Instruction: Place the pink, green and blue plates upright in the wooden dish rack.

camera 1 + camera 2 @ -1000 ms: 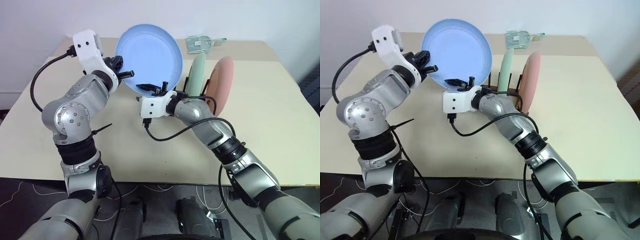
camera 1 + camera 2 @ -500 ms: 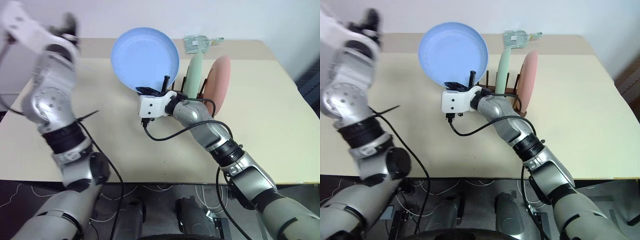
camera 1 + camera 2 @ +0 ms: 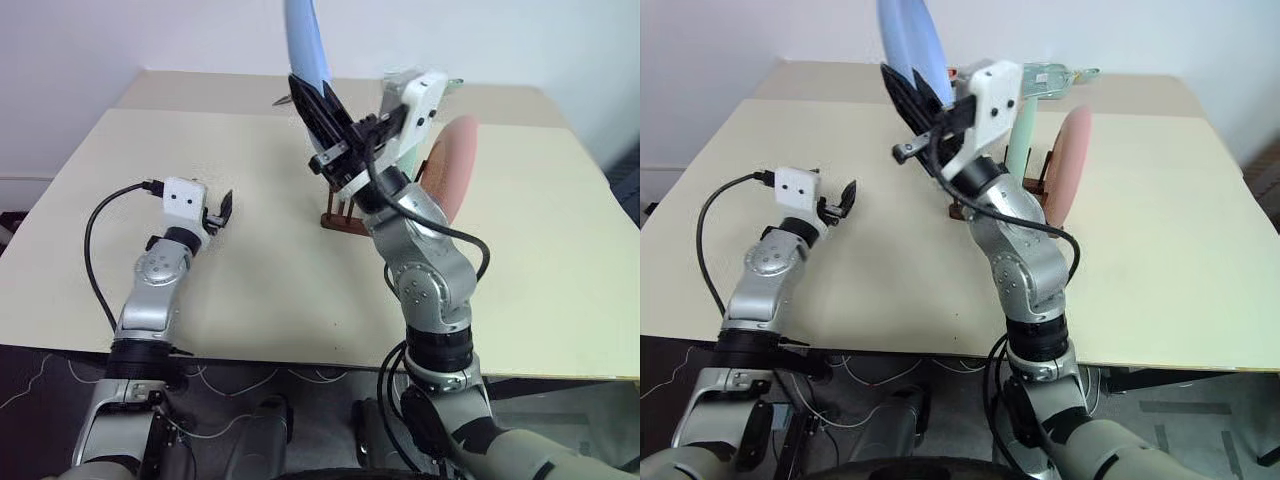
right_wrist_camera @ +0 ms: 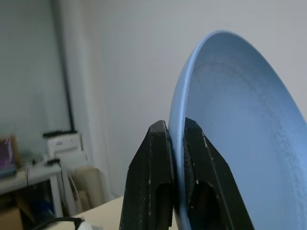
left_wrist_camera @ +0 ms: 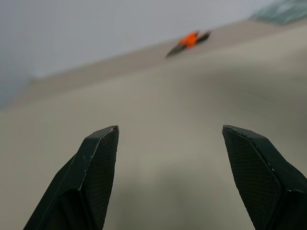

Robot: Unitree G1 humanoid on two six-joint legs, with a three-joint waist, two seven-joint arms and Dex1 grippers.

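The right gripper [image 4: 176, 167] pinches the blue plate [image 3: 305, 45] by its rim, edge-on above the rack [image 3: 342, 219]. Lower it straight into the free slot beside the green plate [image 3: 1020, 135]. The left gripper [image 3: 222, 209] hangs released over the tabletop [image 3: 250, 280].

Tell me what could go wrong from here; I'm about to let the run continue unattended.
1. The right hand pinches the blue plate only at its rim, held high on edge, so it might pivot or slip out.
2. The green plate and pink plate already stand in the rack; lowering the blue one could knock the green one.
3. The left hand is open and off to the side, so nothing backs up the grip.
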